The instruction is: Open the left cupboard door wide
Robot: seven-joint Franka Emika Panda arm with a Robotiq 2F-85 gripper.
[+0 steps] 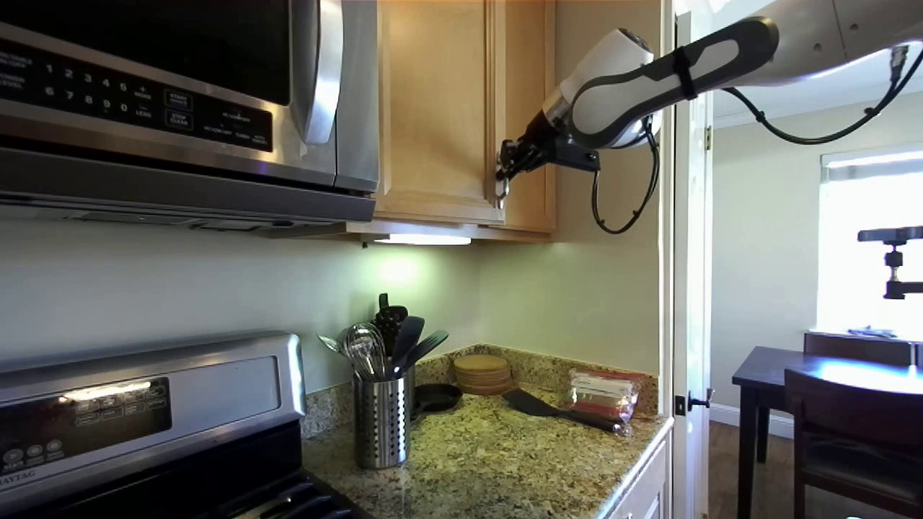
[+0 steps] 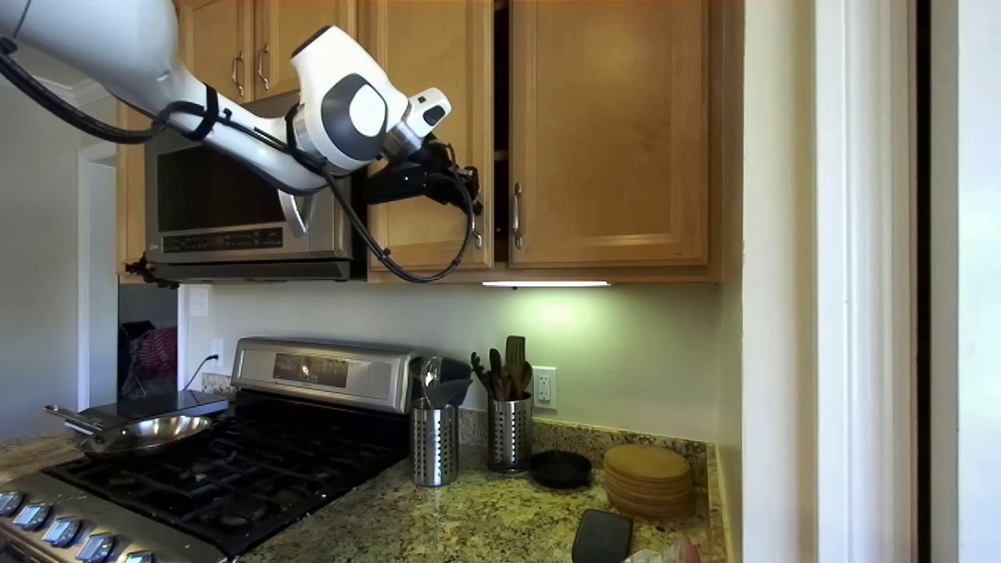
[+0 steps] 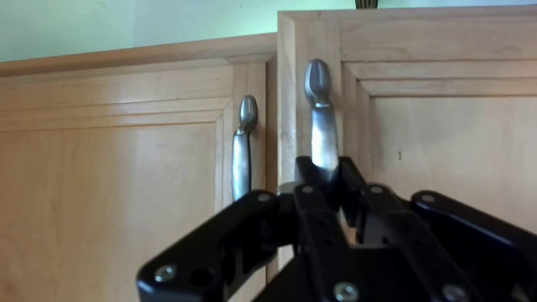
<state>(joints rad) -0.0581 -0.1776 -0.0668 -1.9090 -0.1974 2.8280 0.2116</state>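
Your door (image 1: 436,108) stands upright, long axis running from twelve o'clock to six, with its top cut off in both exterior views. Its panelled face looks outward, and its free edge, at three o'clock, stands a little forward of the right door (image 2: 610,133). In an exterior view you can see a narrow dark gap (image 2: 501,94) between the two: the door is just ajar. The counter (image 2: 485,520) lies below it at about six, and the microwave (image 2: 211,184) is on its nine o'clock side.

Your wrist view is upside down: there the door fills the three o'clock side and the right door the nine. The handle (image 3: 324,130) sits along the door's free edge and runs roughly from twelve towards six.

Your claw (image 3: 326,165) is closed down on the handle, one of its fingertips (image 3: 349,170) at three o'clock of the metal and the other at nine, the handle filling the space between them. In an exterior view your arm (image 1: 613,108) stretches off at about two o'clock, and the handle's lower end shows at six, just below the claw.
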